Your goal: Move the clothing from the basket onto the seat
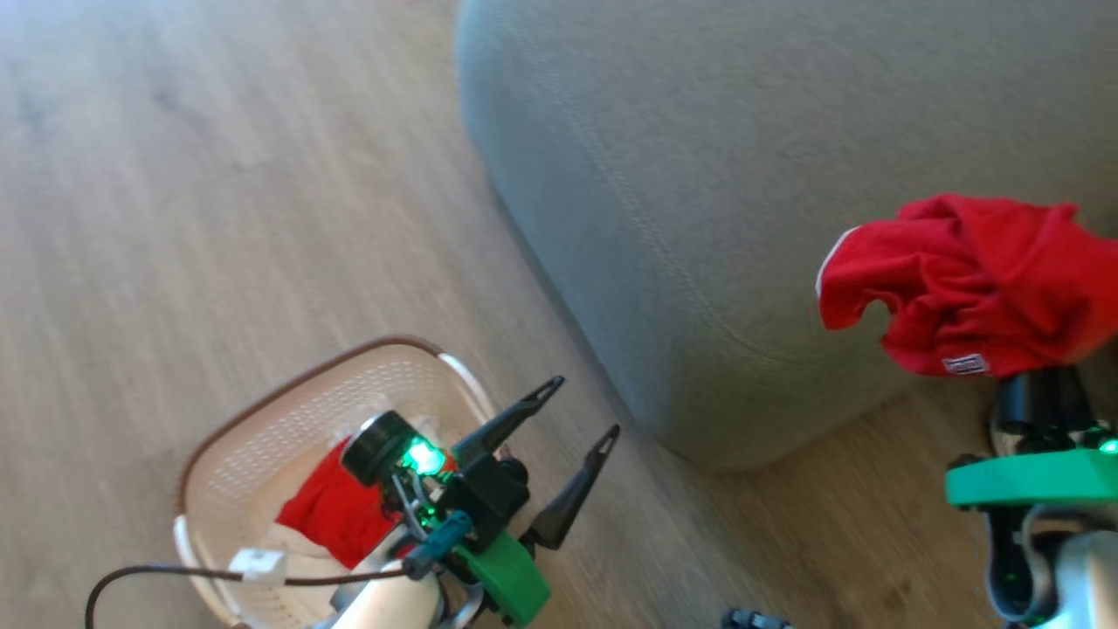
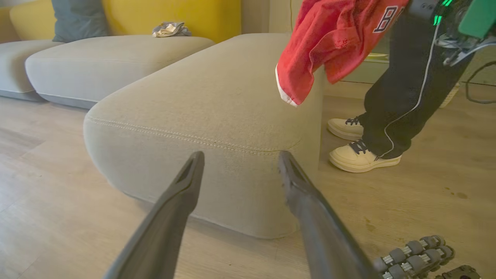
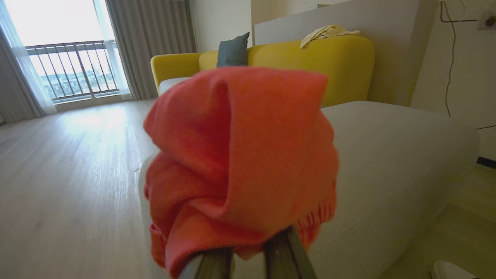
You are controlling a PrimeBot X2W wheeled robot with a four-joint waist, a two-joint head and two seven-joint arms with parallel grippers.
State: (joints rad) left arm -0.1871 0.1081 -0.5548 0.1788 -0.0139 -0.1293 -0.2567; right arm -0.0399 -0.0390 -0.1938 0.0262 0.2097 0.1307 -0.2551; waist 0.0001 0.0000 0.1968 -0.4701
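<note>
Wooden floor (image 1: 218, 218), pale planks, runs under everything.

Seat (image 1: 742, 175): a large grey cushion. Its long axis runs from the rounded near corner away to the far right, and that corner points towards the basket.

Person (image 2: 403, 89): dark trousers and cream shoes, standing on the floor past the seat's right end.

Basket (image 1: 279, 437): on the floor at the near left, mouth upward, near the seat's corner but apart from it.

Red garment (image 1: 969, 279): bunched and lifted at the right, above the seat's near edge and well apart from the basket. Its long axis lies left to right, with the white-edged hem pointing left and a small white label on the near edge. Whether it touches the seat cannot be told.

Second red garment (image 1: 327, 511): lies inside the basket, partly hidden by the left arm.

Left gripper (image 1: 583, 408): above the basket's right rim, jaws spread wide and empty, fingers pointing at the seat's corner.

Right gripper (image 3: 248, 259): jaws closed on the red garment, whose folds cover the fingertips.
</note>
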